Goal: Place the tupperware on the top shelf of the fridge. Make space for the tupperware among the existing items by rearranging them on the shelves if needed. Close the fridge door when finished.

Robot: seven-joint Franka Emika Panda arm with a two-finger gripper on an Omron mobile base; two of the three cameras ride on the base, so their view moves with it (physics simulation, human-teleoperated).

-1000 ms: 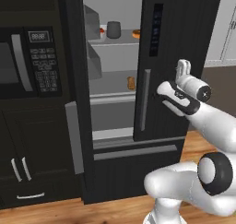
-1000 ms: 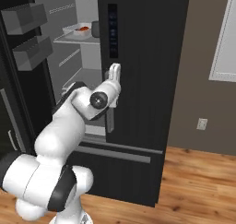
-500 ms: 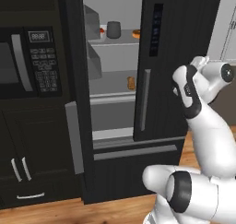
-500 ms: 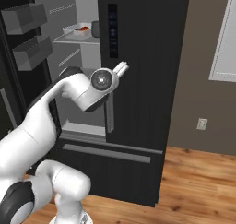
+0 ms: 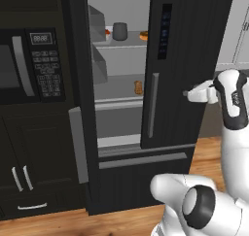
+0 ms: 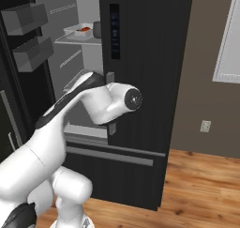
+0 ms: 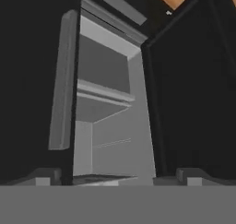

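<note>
Judging step in hand as closing open left door (image 5: pixel 78 147) of fridge (image 5: pixel 189 36). Microwave (image 5: pixel 29 65) sitting far left. Door bins (image 6: pixel 28 20) standing on open door. Tupperware (image 6: pixel 80 31) already resting on top shelf (image 5: pixel 127 46), dark jar (image 5: pixel 119 31) just beside it, donut (image 5: pixel 144 35) further right. Small brown lump (image 5: pixel 138 87) lying on lower shelf. My gripper (image 5: pixel 190 92) hanging released, holding nothing, in front of shut right door. Advising: swinging around door's outer edge, pushing flat on outer face, steadily.
</note>
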